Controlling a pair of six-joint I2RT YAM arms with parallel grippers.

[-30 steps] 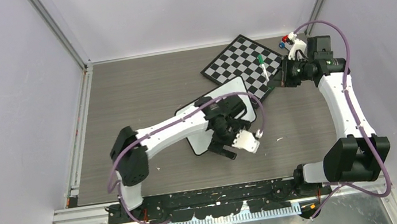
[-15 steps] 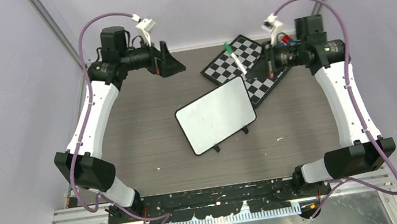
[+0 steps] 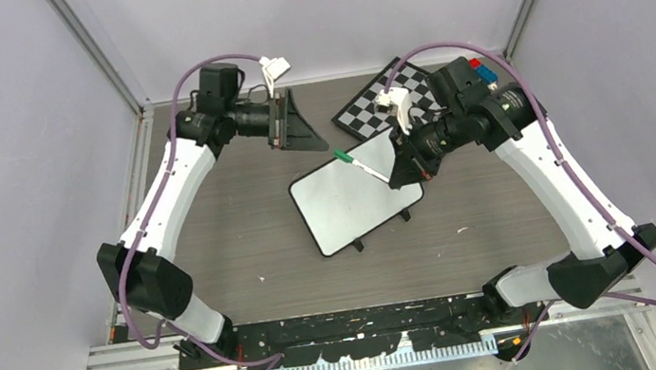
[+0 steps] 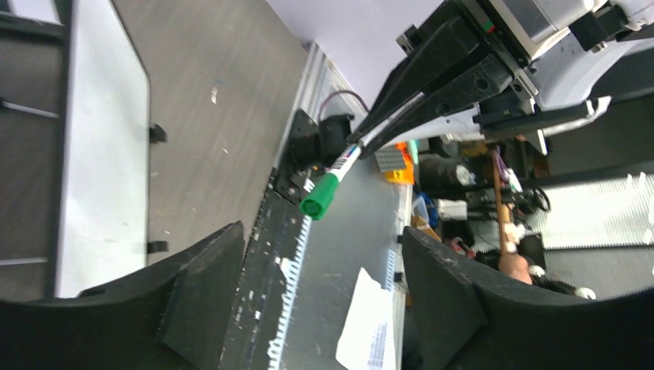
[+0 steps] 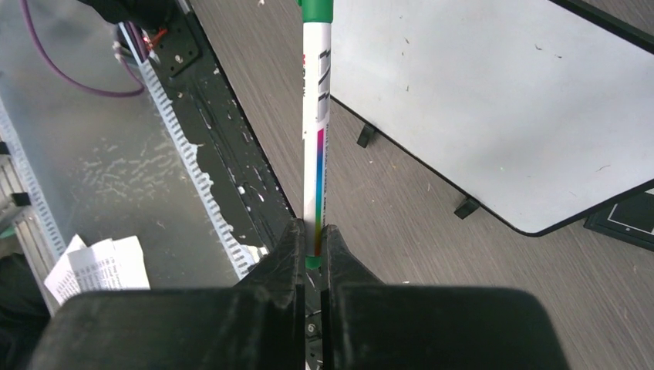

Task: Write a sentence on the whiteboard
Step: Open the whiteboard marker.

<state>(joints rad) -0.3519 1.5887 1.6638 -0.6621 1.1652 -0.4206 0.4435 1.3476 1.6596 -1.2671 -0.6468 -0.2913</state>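
The whiteboard (image 3: 351, 203) lies tilted at the table's centre, and its face is blank; no sentence shows on it. My right gripper (image 3: 402, 171) hovers over its right edge, shut on the tail of a white marker (image 3: 365, 169) with a green cap (image 3: 339, 155). The marker sticks out left over the board. In the right wrist view the marker (image 5: 316, 131) rises from the shut gripper (image 5: 312, 239) beside the whiteboard (image 5: 493, 100). My left gripper (image 3: 299, 127) hangs open beyond the board's back edge, facing the marker. In the left wrist view the green cap (image 4: 320, 194) sits just above the open gripper (image 4: 322, 235).
A black-and-white chessboard (image 3: 370, 109) lies at the back right, partly under the right arm, its corner near the whiteboard. The purple walls close in the back and sides. A printed paper sheet (image 5: 96, 266) lies beyond the table's front rail.
The left arm left the whiteboard for the back left, then edged right. The right arm swung the marker from over the chessboard to over the whiteboard.
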